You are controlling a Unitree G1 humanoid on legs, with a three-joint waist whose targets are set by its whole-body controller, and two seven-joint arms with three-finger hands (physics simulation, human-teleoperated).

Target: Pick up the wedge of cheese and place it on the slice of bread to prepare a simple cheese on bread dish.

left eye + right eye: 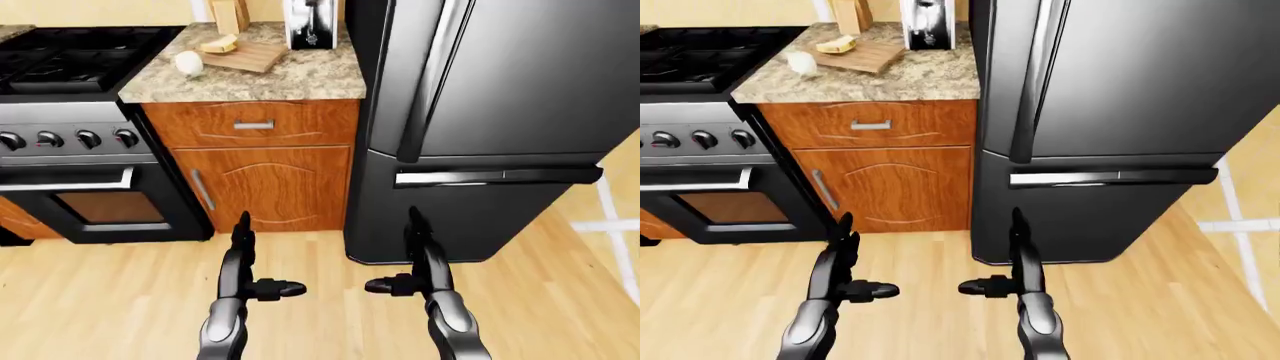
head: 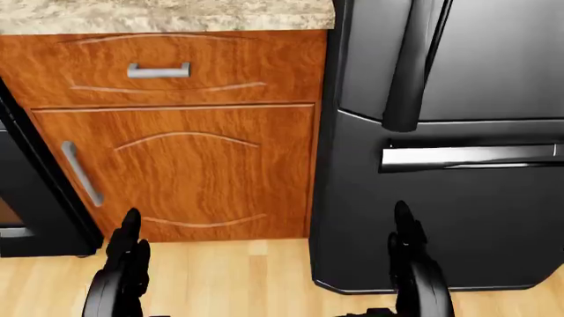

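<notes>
Left-eye: cheese (image 1: 219, 45) on board (image 1: 245, 55), on counter (image 1: 300, 79) between stove and fridge; bread I can't pick out. Left hand (image 1: 243, 259) and right hand (image 1: 418, 259) open, empty, low. Head: only cabinet (image 2: 176, 165) and fridge (image 2: 458, 132). I'd step closer and leftward before reaching.

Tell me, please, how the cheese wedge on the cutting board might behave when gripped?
The cheese wedge looks solid, so probably stiff. Its sloped faces may slip between fingers. It lies flat on the cutting board, so it is unlikely to roll.
</notes>
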